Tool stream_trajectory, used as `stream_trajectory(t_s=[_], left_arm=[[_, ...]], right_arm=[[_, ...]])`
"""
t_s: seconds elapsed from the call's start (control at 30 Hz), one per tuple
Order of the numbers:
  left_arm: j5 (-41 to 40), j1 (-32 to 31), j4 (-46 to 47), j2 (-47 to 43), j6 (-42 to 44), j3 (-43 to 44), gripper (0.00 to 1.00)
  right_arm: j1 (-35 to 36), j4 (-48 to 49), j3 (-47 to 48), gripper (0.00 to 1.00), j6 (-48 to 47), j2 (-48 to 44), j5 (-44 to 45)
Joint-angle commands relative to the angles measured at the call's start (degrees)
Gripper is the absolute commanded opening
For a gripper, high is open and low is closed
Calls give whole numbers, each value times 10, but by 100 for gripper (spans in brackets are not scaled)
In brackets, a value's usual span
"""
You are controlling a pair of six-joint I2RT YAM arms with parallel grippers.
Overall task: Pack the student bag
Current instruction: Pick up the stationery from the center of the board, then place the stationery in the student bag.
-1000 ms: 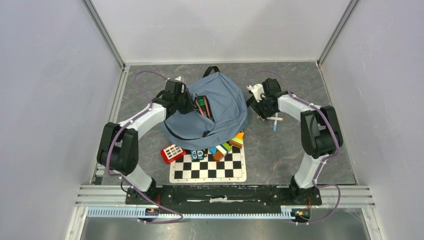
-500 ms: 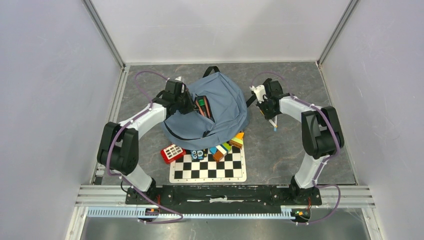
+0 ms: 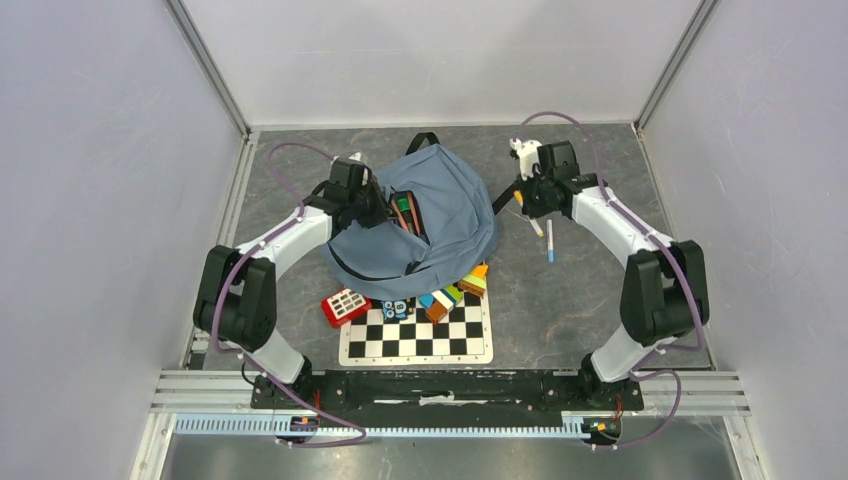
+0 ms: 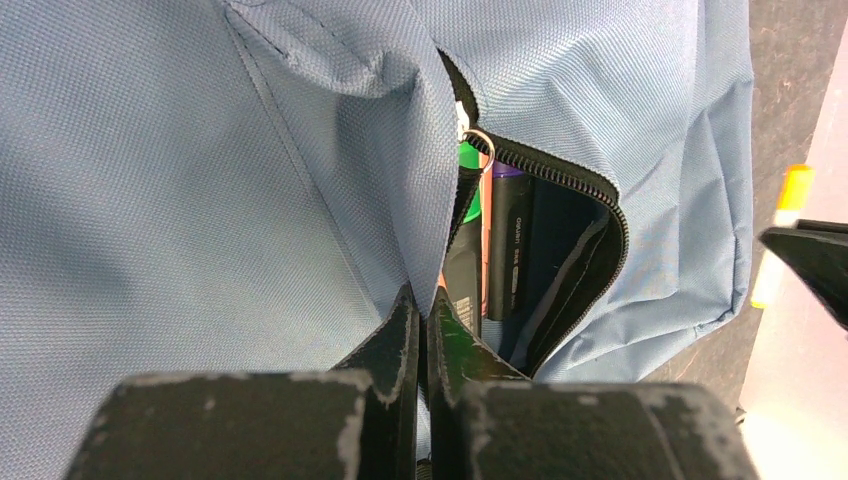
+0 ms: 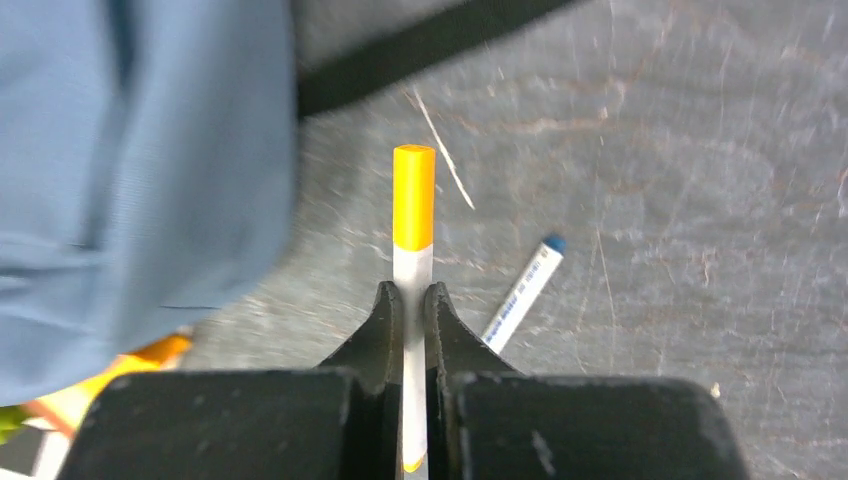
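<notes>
Toward the far edge of the table [image 3: 560, 300], at mid-width, lies the student bag [image 3: 450, 200]. Its pocket opening [image 4: 540, 250] is unzipped, with pens [image 4: 505, 250] visible inside. On the fabric lip of that opening the left pincer [image 4: 420, 330] is pressed together, holding it apart. The right pincer [image 5: 412, 300] pinches an orange-capped marker [image 5: 413, 200], whose long axis runs in line with the fingers, cap leading. Judgement: the opening lies left of the right pincer, beyond the bag's right flank, so the right arm must carry the marker leftward.

White print on black marker [image 4: 510, 250], blue print on white pen [image 5: 522, 292], both illegible
</notes>
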Motion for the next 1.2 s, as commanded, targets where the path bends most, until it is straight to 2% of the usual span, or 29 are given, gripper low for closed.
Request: stream_trajectory(t_s=[0.0, 0.2, 0.4, 0.8, 1.17], left_arm=[[16, -2, 21, -33, -27, 2, 2], [23, -3, 19, -34, -7, 2, 2], [26, -3, 17, -29, 12, 2, 2], [52, -3, 35, -31, 15, -14, 2], [64, -2, 39, -24, 17, -14, 2]], right_arm=[[54, 5, 51, 0, 91, -48, -52], [170, -18, 137, 0, 188, 7, -88], [237, -79, 242, 0, 248, 100, -76], [266, -116, 340, 0, 314, 198, -56], [273, -106, 420, 0, 372, 247, -13]])
